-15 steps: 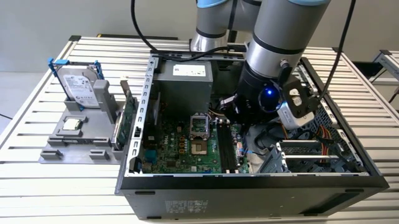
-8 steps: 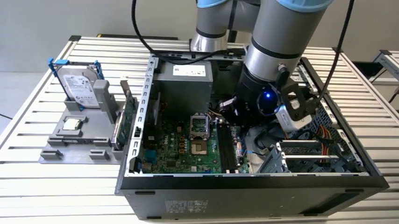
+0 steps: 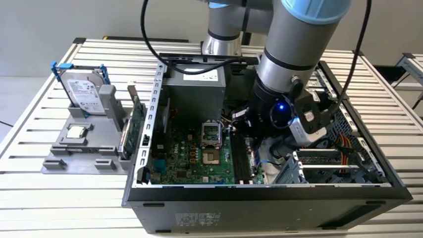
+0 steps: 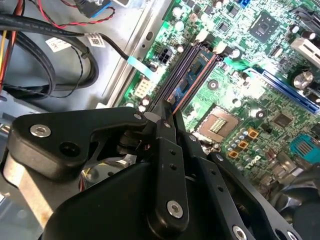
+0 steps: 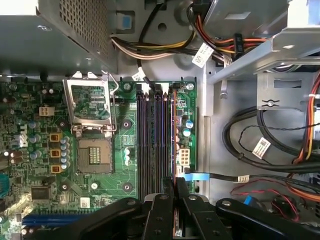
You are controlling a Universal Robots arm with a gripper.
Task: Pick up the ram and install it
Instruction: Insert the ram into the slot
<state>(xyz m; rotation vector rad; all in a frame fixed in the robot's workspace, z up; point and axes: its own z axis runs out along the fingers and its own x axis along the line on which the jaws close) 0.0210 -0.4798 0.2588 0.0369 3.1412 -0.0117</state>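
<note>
Well off to the exterior view's left of the CPU socket (image 3: 210,134), outside the computer case (image 3: 264,206), a grey holder (image 3: 73,156) sits on the slatted worktop (image 3: 39,193); a silver hard drive (image 3: 84,94) with blue clips stands upright in it, and a green card (image 3: 134,126) stands on edge at the holder's side nearer the socket; the case lies open with its green motherboard (image 3: 178,163) facing up, and the socket sits near the board's middle, its metal frame open and its contacts bare; just beside the socket, on the exterior view's right, run the long dark memory slots (image 5: 150,145); the ram (image 4: 192,75) stands on edge in the slot farthest from the socket, a thin dark-blue strip along the slot's length in both wrist views; the gripper (image 5: 173,192) is at the ram's end that is farther from the case's cable bundle, its black fingers (image 4: 165,130) drawn close together and clenched on the ram's upper edge; the arm (image 3: 297,44) reaches down into the case to the exterior view's right of the socket.
</note>
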